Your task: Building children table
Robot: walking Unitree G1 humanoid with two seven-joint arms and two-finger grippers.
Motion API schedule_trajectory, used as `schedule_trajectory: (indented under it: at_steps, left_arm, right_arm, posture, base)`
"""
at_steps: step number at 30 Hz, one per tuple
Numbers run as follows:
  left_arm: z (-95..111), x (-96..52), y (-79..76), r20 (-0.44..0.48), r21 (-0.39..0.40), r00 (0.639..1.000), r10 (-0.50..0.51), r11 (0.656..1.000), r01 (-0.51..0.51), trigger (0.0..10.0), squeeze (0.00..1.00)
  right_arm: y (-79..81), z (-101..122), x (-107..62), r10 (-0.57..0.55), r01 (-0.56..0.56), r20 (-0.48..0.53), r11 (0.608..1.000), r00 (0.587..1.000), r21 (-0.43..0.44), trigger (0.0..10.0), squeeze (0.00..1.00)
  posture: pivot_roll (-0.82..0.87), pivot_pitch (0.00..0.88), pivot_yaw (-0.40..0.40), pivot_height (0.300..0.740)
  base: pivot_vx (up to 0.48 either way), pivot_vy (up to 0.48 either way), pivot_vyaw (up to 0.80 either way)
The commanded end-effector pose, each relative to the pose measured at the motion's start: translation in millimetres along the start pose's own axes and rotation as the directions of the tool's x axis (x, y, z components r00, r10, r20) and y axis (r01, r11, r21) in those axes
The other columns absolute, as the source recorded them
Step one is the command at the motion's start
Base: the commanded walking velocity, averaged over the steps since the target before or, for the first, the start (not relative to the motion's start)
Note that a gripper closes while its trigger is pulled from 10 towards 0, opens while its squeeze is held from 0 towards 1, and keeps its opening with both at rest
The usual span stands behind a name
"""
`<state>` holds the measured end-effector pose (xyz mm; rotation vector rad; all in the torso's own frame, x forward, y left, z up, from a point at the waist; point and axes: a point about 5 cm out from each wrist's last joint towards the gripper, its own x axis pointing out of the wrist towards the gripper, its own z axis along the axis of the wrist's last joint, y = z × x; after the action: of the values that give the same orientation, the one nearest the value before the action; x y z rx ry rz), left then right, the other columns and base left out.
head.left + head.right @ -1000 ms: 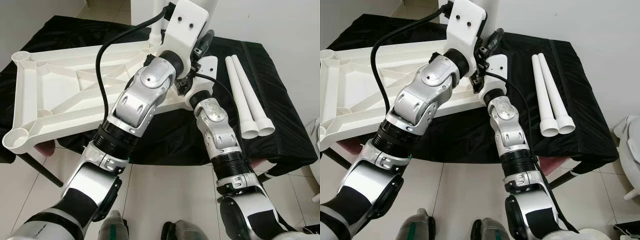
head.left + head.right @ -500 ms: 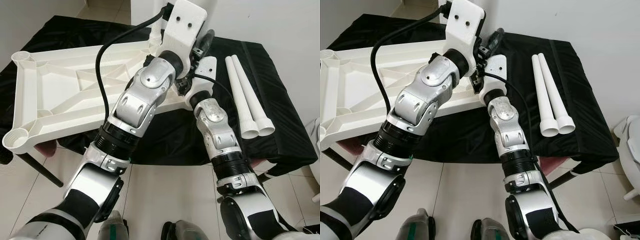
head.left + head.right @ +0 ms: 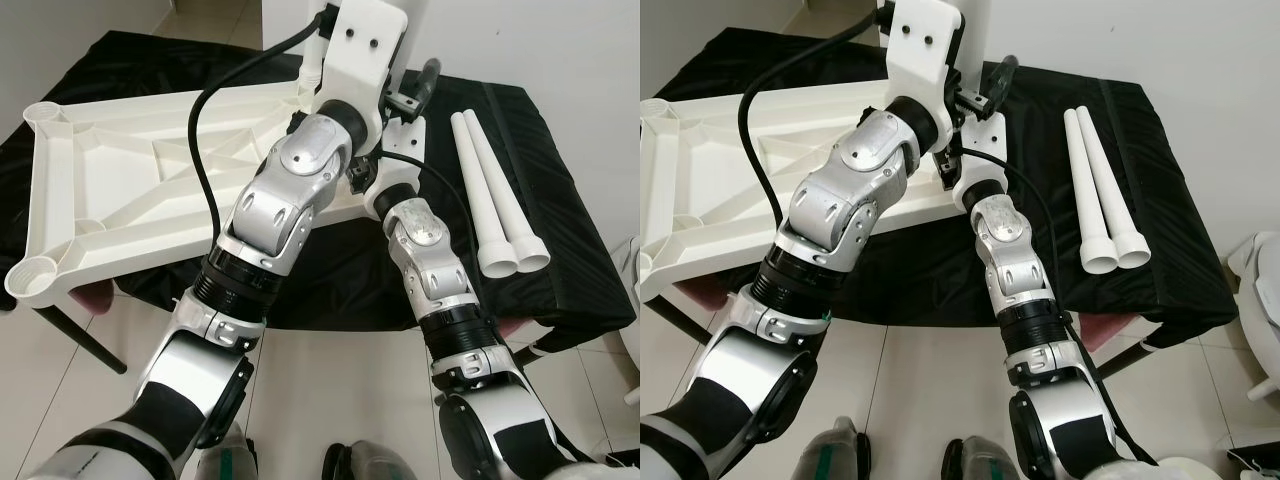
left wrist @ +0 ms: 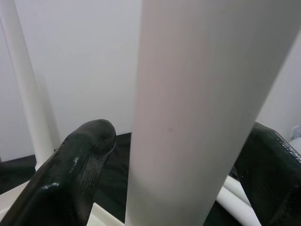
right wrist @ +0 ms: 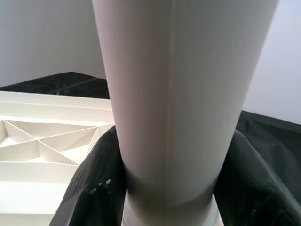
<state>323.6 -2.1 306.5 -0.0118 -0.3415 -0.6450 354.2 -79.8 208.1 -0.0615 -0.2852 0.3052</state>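
- The right claw [image 5: 164, 188] is clamping the base of an upright white leg [image 5: 181, 84], just above its socket in the upturned tabletop [image 3: 120, 190].
- The left claw [image 4: 169, 155] is flanking the same leg higher up; whether its fingers are touching cannot be told.
- Recommended: be keeping the leg vertical while pressing straight down.
- Two spare legs [image 3: 495, 200] are lying beyond on the black-draped table [image 3: 570, 270].

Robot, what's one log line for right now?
step: fitting leg | left gripper: around white table leg | right gripper: shut on same leg | spare legs: on cloth
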Motion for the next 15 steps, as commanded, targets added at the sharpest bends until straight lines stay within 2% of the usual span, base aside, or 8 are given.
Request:
schedule_trajectory:
  at_steps: [1, 2, 4, 12, 13, 15]
  left_arm:
    - [14.5, 0.7, -8.6, 0.044, -0.048, 0.995, -0.094, 0.994, 0.096, 10.0, 0.0]
    - [14.5, 0.7, -8.6, 0.044, -0.048, 0.995, -0.094, 0.994, 0.096, 10.0, 0.0]
    - [30.1, -0.6, -6.1, 0.094, -0.083, 0.989, -0.114, 0.989, 0.122, 10.0, 0.0]
    - [46.8, -3.2, 0.1, 0.145, -0.062, 0.984, -0.104, 0.992, 0.114, 10.0, 0.0]
    - [48.7, -3.7, 1.0, 0.154, -0.064, 0.983, -0.098, 0.992, 0.109, 9.3, 0.0]
    - [48.7, -3.7, 1.0, 0.154, -0.064, 0.983, -0.098, 0.992, 0.109, 9.3, 0.0]
  right_arm:
    - [1.0, 5.5, 3.2, 0.004, -0.003, 0.025, 1.0, 1.0, -0.018, 10.0, 0.0]
    - [1.0, 5.5, 3.2, 0.004, -0.003, 0.025, 1.0, 1.0, -0.018, 10.0, 0.0]
    - [0.0, 3.7, 2.7, 0.001, 0.0, 0.02, 1.0, 1.0, -0.024, 10.0, 0.0]
    - [-2.0, 1.6, 2.0, -0.008, 0.008, 0.013, 1.0, 1.0, -0.027, 10.0, 0.0]
    - [-2.1, 1.5, 1.9, -0.009, 0.009, 0.014, 1.0, 1.0, -0.027, 10.0, 0.0]
    - [-2.1, 1.5, 1.9, -0.009, 0.009, 0.014, 1.0, 1.0, -0.027, 10.0, 0.0]
  posture:
    - [0.04, 0.0, -0.055, 0.74]
    - [0.04, 0.0, -0.055, 0.74]
    - [0.05, 0.0, -0.054, 0.74]
    - [0.05, 0.0, -0.054, 0.74]
    - [0.05, 0.0, -0.054, 0.74]
    - [0.05, 0.0, -0.054, 0.74]
  base:
    - [0.0, 0.0, 0.0]
    - [0.0, 0.0, 0.0]
    - [0.0, 0.0, 0.0]
    - [0.0, 0.0, 0.0]
    - [0.0, 0.0, 0.0]
    - [0.0, 0.0, 0.0]
